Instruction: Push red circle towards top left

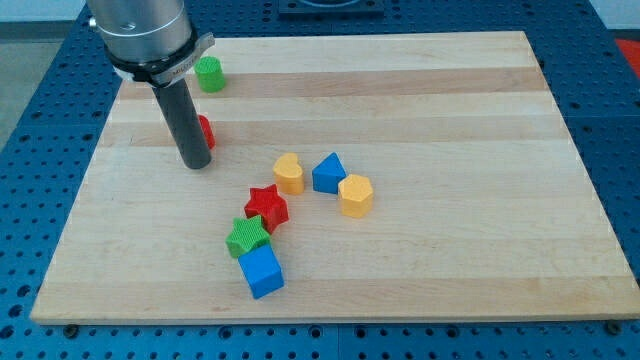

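My tip (195,163) touches the red circle (205,131), nothing gripped, on the wooden board (450,90)

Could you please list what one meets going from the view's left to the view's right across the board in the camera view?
My tip → red circle, mostly hidden behind the rod → green star → red star → yellow heart → blue triangle → yellow hexagon. The green cylinder and blue cube overlap others sideways, so both are omitted.

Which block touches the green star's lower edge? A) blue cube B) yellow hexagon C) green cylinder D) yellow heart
A: the blue cube sits right against the lower side of the green star, while the red star sits above it.
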Controlling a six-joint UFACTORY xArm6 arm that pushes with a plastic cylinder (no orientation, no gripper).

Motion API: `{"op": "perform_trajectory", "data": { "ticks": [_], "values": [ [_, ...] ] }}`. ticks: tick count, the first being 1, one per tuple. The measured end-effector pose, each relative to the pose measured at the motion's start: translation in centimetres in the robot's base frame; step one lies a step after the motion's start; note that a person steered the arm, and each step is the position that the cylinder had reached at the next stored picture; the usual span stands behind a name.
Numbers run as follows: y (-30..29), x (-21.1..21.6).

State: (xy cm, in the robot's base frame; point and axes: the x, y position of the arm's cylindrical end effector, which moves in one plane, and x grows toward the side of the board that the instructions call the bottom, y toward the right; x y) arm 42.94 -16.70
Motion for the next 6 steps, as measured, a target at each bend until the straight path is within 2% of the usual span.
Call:
{"op": "perform_trajectory", "data": {
  "ticks": [5,6],
  "values": [
    [-1.2,-1.7],
    [-3.7,-1.5]
  ]
}}
